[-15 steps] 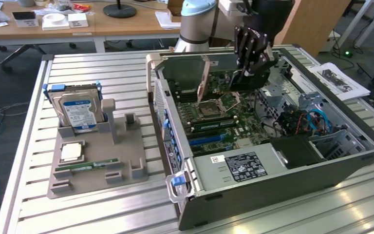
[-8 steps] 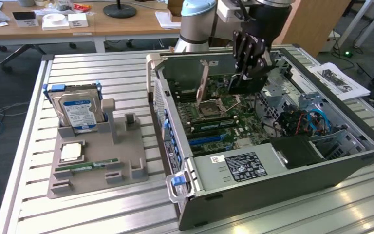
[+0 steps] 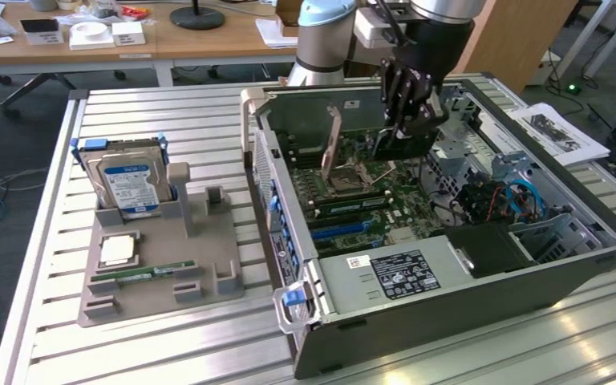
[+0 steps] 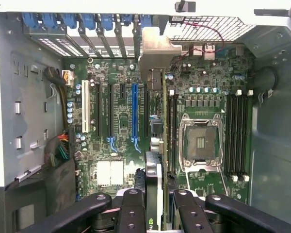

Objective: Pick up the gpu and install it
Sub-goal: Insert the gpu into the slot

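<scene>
Your fingers [image 4: 131, 213] clench the gpu [image 4: 154, 174] edge-on above the motherboard [image 4: 116, 121]: black cooler [image 3: 399, 146], thin green board edge, silver bracket [image 4: 157, 48] at one end

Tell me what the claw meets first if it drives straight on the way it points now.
The claw, shut on the gpu, points down into the open case. The gpu's edge would likely meet the motherboard first, beside the blue slot toward the CPU socket; depth is unclear.
</scene>
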`<state>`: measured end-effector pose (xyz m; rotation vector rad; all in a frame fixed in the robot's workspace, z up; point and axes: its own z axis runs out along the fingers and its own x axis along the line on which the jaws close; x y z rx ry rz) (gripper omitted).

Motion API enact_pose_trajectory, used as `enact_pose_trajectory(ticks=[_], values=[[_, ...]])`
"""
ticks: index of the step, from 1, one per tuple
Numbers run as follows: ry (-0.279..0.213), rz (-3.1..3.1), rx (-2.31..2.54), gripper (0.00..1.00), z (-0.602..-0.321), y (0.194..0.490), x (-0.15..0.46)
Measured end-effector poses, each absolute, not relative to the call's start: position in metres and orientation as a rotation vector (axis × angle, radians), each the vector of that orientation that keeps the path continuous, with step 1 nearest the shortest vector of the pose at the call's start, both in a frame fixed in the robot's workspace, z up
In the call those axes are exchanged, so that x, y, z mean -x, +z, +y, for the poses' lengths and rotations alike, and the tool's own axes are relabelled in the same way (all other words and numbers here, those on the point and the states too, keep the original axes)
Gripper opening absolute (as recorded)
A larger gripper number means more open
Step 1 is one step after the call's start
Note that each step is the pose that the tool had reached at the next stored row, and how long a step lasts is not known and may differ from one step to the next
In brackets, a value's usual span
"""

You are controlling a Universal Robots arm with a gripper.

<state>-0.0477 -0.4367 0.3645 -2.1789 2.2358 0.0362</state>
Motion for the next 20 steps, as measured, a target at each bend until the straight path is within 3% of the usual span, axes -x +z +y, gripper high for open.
enact_pose_trajectory(ticks=[20], values=[[0.036,2.236,2.179,0.27,-0.442,0.345,0.053]])
